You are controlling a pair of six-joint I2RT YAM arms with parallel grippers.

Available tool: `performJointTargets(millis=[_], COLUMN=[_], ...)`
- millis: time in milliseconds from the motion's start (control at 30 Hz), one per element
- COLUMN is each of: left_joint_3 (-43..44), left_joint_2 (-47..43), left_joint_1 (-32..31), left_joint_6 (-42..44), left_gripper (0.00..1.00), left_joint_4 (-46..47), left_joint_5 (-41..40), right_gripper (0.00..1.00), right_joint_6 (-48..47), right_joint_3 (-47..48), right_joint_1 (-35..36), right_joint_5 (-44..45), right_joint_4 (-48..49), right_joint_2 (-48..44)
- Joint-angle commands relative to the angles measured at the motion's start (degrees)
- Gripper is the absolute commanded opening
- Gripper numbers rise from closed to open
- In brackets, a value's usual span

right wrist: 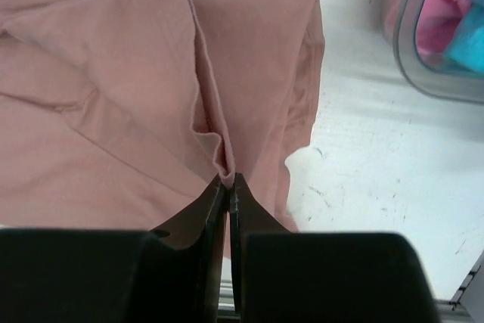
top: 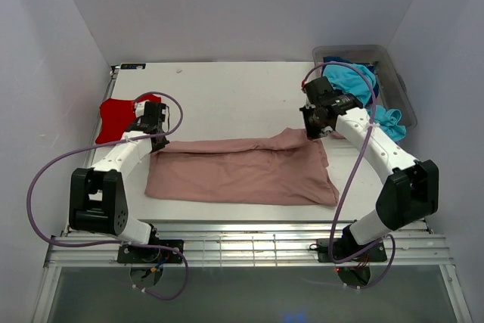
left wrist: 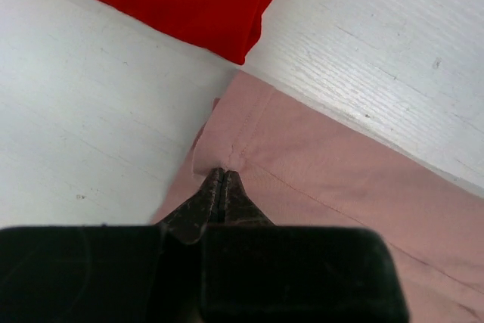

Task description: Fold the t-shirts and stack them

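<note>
Overhead view of a white surface (top: 227, 96) with two robot arms mounted at 6 o'clock. A large dusty-pink t-shirt (top: 242, 175) lies spread as a wide band across the middle, slightly toward 6 o'clock, with its print out of sight. The left tool (left wrist: 223, 177) has its fingers pressed together, pinching the shirt's hem at the 9 o'clock far corner. The right tool (right wrist: 229, 181) is likewise pressed together, pinching a raised pleat of the same shirt at its 3 o'clock far edge, where the cloth bunches into ridges. A red t-shirt (top: 117, 119) sits folded at 9 o'clock, just beside the pink corner but not touching it. A clear plastic bin (top: 399, 88) at 2 o'clock holds a turquoise t-shirt (top: 355, 81) that spills over its rim, with bright pink cloth beneath. The step in hand appears to be a fold of the pink shirt, with both far corners gripped. The next move likely calls for both arms to open their fingers and let go of that edge.
</note>
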Motion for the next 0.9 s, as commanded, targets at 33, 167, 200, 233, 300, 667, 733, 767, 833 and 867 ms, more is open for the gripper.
performJointTargets(millis=[33,167,200,233,300,667,733,767,833,867], left_joint_3=[-0.6,-1.4,-2.0,-2.3,-3.2,-5.7,-5.9,-5.5,-5.1,-4.8], left_joint_2=[-2.2,-2.2,-2.3,-2.7,-3.8,-6.8,-6.5,-6.1,-4.8,-3.6], left_joint_1=[0.1,0.1,0.1,0.2,0.1,0.1,0.1,0.1,0.1,0.1], left_joint_6=[0.2,-0.3,-0.6,-0.9,-1.0,-1.4,-0.8,-0.5,0.0,0.0], left_gripper=[0.00,0.00,0.00,0.00,0.00,0.00,0.00,0.00,0.02,0.07], left_joint_4=[-2.0,-3.5,-4.1,-4.2,-4.1,-4.8,-4.7,-5.0,-5.7,-6.4], left_joint_5=[-4.2,-5.1,-5.3,-5.5,-5.6,-5.8,-5.3,-4.7,-3.6,-3.1], right_gripper=[0.08,0.08,0.08,0.08,0.08,0.08,0.08,0.08,0.10,0.20], right_joint_6=[2.3,4.4,4.8,5.8,7.1,10.9,11.0,11.0,11.3,11.6], right_joint_3=[-2.6,-4.3,-5.2,-5.8,-7.8,-12.5,-13.0,-13.4,-14.2,-15.1], right_joint_1=[1.7,3.8,4.1,4.4,5.1,5.5,5.5,5.5,5.5,5.6], right_joint_5=[0.6,2.4,2.7,3.0,3.1,7.0,7.3,7.3,7.4,7.3], right_joint_4=[-4.0,-7.6,-8.3,-9.4,-10.1,-13.8,-14.4,-14.4,-15.3,-15.7], right_joint_2=[-4.2,-6.6,-7.1,-8.4,-9.8,-14.9,-14.9,-14.8,-13.9,-13.6])
